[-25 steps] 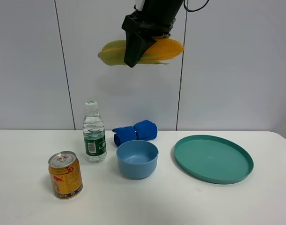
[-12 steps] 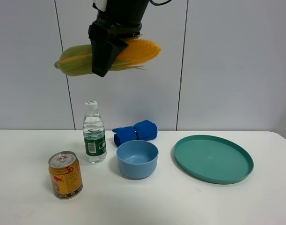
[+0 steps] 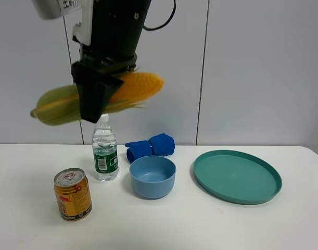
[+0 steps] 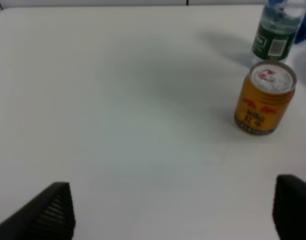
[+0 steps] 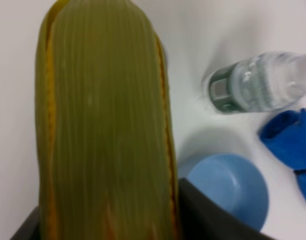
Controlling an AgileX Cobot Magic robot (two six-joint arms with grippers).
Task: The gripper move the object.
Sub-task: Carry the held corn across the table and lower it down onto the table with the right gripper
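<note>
**Task status**

- The object [image 3: 140, 86], an ear of corn, is held level in the air by the right gripper [image 3: 92, 112], high above the table [image 3: 283, 229]. The jaws are clamped on the middle of the ear.
- The husk end projects toward the left side of the exterior view and the kernel end toward the centre.
- In the right wrist view the husk [image 5: 107, 125] fills most of the picture between the jaws.
- The pick-up is judged complete. Carrying to a set-down place, lowering and release are judged outstanding. No destination is indicated by the pictures.
- The left gripper [image 4: 173, 205] is seen over bare table near the can. Its jaws stand wide apart, with nothing between them.

**Containers**

1. Teal plate [image 3: 237, 174]: right of the bowl, nothing on it.
2. Blue bowl [image 3: 152, 188]: at table centre, nothing visible inside. This is confirmed in the right wrist view [image 5: 228, 187].
3. Water bottle [image 3: 104, 148]: upright, capped, just left of the bowl. Clear liquid appears to be held.
4. Gold can [image 3: 72, 194]: upright, in front of and left of the bottle. Its contents cannot be determined.
</note>
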